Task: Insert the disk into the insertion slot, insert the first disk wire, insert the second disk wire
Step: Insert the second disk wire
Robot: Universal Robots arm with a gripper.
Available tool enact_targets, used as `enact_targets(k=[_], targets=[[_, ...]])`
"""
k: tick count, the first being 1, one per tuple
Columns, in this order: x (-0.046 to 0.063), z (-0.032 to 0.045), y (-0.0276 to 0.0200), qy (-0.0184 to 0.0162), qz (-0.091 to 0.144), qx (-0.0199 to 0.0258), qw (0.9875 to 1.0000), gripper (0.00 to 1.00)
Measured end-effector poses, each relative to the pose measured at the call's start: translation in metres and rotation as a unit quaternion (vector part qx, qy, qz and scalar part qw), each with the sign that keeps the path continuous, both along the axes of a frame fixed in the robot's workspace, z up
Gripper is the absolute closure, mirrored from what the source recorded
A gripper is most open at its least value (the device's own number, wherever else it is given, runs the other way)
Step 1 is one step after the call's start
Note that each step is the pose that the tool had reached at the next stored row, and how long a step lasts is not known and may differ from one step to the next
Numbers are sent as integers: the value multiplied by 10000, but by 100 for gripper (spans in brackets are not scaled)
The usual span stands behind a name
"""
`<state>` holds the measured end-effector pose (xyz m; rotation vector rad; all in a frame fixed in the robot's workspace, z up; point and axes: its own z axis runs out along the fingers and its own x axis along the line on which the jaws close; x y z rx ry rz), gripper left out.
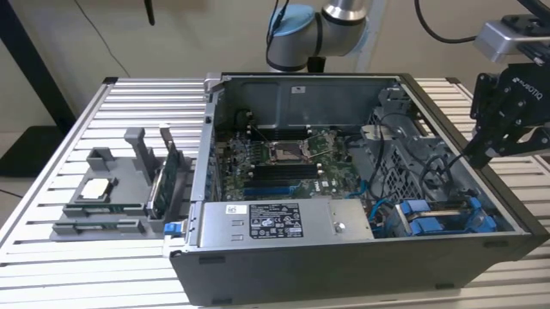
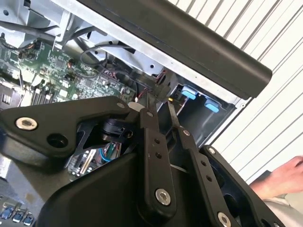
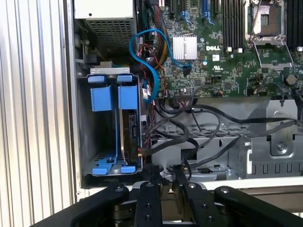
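The open computer case point(image 1: 344, 270) lies on the slatted table. The insertion slot point(image 3: 102, 142), a dark bay with blue rails, sits in the case's corner point(image 1: 438, 215). The disk point(image 3: 129, 135) stands edge-on inside the bay under a blue carrier tab. Black wires point(image 3: 189, 142) loop beside the bay. One small connector with an orange tip point(image 3: 140, 151) lies right next to the disk. My gripper point(image 3: 168, 174) hangs over the case wall at the exterior view's right point(image 1: 485, 154), close to these wires. In the second wrist view its tips point(image 2: 159, 98) reach a dark connector with red leads.
A grey power supply point(image 1: 275, 222) and the motherboard point(image 1: 284, 161) fill the case's middle. A blue cable point(image 3: 142, 52) arcs near the bay. A grey holder with cards point(image 1: 112, 193) stands at the exterior view's left. A person's hand point(image 2: 284, 177) rests beyond the case.
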<state>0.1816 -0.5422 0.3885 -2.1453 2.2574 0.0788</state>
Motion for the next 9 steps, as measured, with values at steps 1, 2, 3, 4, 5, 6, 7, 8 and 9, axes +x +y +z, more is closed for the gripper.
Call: enact_targets(k=[1,2,3,4,5,6,7,8,9], targets=[[1,0,0,0,1,1,10000,74],[2,0,0,0,1,0,10000,74],[2,0,0,0,1,0,10000,74],[4,0,0,0,1,0,10000,74],[7,0,0,0,1,0,10000,74],[11,0,0,0,1,0,10000,74],[15,0,0,0,1,0,10000,74],[21,0,0,0,1,0,10000,74],[26,0,0,0,1,0,10000,74]])
